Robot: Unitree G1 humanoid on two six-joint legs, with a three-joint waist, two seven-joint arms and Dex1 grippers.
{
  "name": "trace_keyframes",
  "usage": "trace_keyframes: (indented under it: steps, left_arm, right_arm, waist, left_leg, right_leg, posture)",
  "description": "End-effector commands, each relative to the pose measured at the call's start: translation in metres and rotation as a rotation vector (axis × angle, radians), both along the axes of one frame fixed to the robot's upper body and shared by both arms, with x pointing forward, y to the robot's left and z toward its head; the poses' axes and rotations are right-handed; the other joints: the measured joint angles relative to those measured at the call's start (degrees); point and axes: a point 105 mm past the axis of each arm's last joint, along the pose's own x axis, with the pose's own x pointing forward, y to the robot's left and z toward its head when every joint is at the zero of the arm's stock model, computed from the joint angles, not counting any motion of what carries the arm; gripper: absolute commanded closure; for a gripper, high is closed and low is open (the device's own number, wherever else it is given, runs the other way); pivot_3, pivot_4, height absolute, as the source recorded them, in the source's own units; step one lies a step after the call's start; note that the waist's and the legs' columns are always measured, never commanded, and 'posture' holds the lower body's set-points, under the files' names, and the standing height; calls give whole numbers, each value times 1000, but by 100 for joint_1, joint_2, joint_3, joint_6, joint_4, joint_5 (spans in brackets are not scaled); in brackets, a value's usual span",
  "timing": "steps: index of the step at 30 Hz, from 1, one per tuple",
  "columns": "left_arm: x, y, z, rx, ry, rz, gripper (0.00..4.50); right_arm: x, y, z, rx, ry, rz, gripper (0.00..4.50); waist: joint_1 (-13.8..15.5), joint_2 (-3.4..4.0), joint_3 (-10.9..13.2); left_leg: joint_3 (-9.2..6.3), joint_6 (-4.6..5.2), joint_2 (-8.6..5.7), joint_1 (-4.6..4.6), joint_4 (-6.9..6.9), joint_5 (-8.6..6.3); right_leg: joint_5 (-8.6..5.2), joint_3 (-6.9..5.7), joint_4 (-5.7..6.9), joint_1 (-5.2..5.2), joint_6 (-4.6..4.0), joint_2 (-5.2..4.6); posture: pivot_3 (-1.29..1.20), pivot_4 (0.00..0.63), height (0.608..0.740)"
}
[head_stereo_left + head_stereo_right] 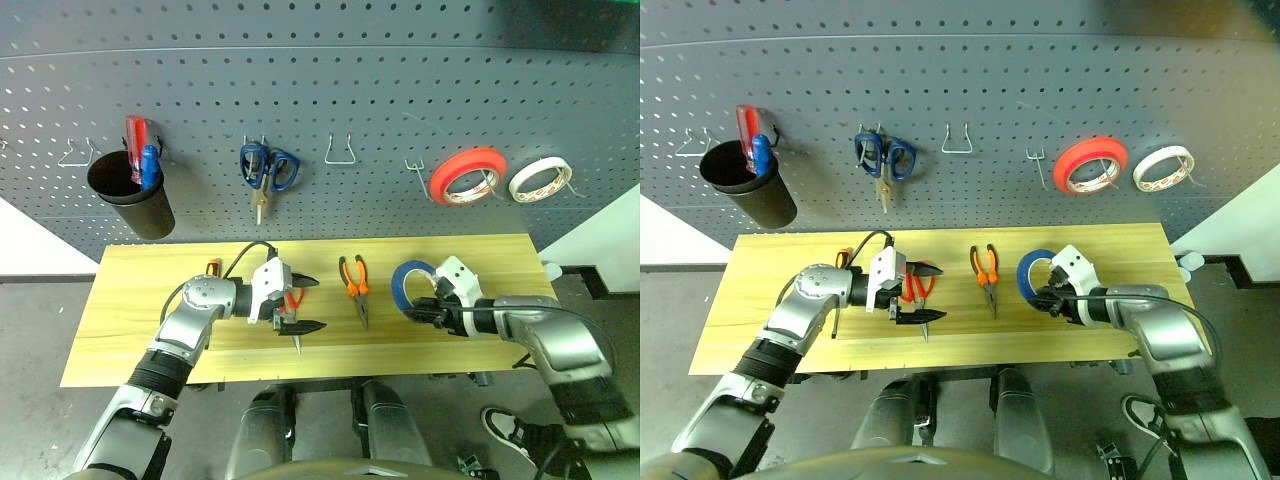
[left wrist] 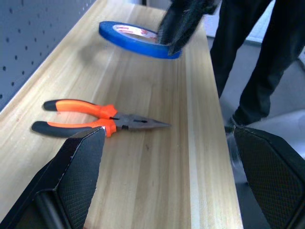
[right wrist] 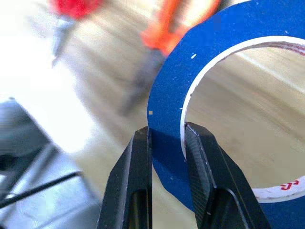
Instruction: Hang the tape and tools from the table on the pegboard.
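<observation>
The blue tape (image 1: 398, 285) is held in the air over the table's right part, and my right gripper (image 1: 420, 312) is shut on its band; up close its fingers (image 3: 143, 157) pinch the tape (image 3: 167, 90) wall. The orange-and-black pliers (image 1: 355, 285) lie flat at the table's middle, also seen as pliers (image 2: 95, 119). My left gripper (image 1: 307, 305) hovers open over the red-handled scissors (image 1: 294, 298), which it partly hides. The screwdriver's orange handle (image 1: 212, 266) peeks out behind my left arm. The pegboard (image 1: 380, 90) rises behind the table.
On the pegboard hang a black cup (image 1: 135, 200) with red and blue handles, blue-handled scissors (image 1: 268, 168), a red-orange roll (image 1: 466, 175) and a white roll (image 1: 538, 178). An empty wire hook (image 1: 341, 152) sits mid-board. A person's legs (image 2: 267, 57) stand off the table's right end.
</observation>
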Motion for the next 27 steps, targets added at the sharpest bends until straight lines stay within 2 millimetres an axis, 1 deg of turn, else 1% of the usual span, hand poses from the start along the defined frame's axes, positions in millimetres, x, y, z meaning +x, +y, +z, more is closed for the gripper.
trace_keyframes:
  steps: [1, 4, 8, 10, 13, 16, 18, 22, 24, 26, 27]
  left_arm:
    - [-4, 2, 18, -55, -26, -45, 0]
    - [-1, 6, 22, -54, -35, -37, 0]
    - [2, 11, 31, -63, -60, -30, 0]
    - [-2, 12, 37, -85, -61, -55, 0]
    - [-12, 15, 52, -134, -59, -103, 0]
    - [-12, 21, 64, -146, -80, -81, 0]
    - [-12, 26, 67, -123, -98, -80, 0]
    - [-6, 33, 77, -120, -139, -45, 0]
    - [-5, 35, 79, -116, -157, -33, 0]
    - [-3, 36, 79, -116, -165, -24, 0]
    - [-2, 36, 79, -116, -171, -20, 0]
  right_arm:
    - [-9, 6, 30, 71, -78, 4, 3867]
    - [-25, 18, 48, 116, -124, 47, 3867]
    - [-32, 27, 68, 147, -220, 60, 3867]
    - [-33, 32, 78, 170, -263, 66, 3867]
    - [-28, 35, 94, 173, -353, 69, 3867]
    - [-18, 37, 108, 166, -444, 66, 3867]
    - [-9, 37, 114, 154, -499, 47, 3867]
    - [7, 37, 123, 138, -597, 16, 3867]
    - [14, 37, 126, 149, -623, 14, 3867]
    - [20, 37, 124, 148, -629, 18, 3867]
    - [25, 37, 120, 143, -623, 19, 3867]
  waist:
    - [-20, 4, -3]
    - [-36, 7, -17]
    - [-42, 7, -42]
    - [-47, 3, -66]
    - [-67, -8, -130]
    - [-134, -6, -183]
    - [-168, -7, -219]
    - [-186, -10, -288]
    - [-183, -6, -311]
    - [-183, -4, -335]
    - [-182, -6, -351]
  left_leg:
    - [2, 0, -1, 0, 3, 0]
    - [7, 0, -1, 0, 16, 0]
    - [7, 0, 0, 0, 42, 0]
    - [7, -1, 2, -3, 61, -1]
    - [9, -1, 4, -7, 72, -1]
    - [9, -1, 4, -5, 76, -1]
    - [9, -1, 2, -5, 77, -1]
    - [22, -1, -6, -4, 74, -1]
    - [27, -1, -7, -1, 75, 0]
    - [30, -1, -7, 2, 75, 0]
    - [31, -1, -7, 3, 76, 0]
  right_leg:
    - [0, 1, 0, 0, 0, -1]
    - [3, 5, 6, 1, 2, -1]
    - [2, 3, 36, 1, 1, 4]
    - [-5, 3, 46, 3, -13, 5]
    - [0, 4, 47, 4, -18, 5]
    - [1, 8, 45, 9, -16, 1]
    - [2, 7, 45, 11, -15, 1]
    - [2, 6, 46, 11, -15, 7]
    - [4, 7, 49, 11, -13, 9]
    - [6, 9, 52, 14, -9, 9]
    - [8, 9, 52, 14, -8, 9]
  posture:
    - [-117, 167, 740]
    - [-122, 154, 740]
    - [-129, 138, 740]
    - [-133, 130, 740]
    - [-142, 118, 740]
    - [-134, 111, 740]
    - [-124, 106, 740]
    - [-100, 93, 740]
    - [-97, 89, 740]
    - [-97, 83, 740]
    - [-96, 82, 740]
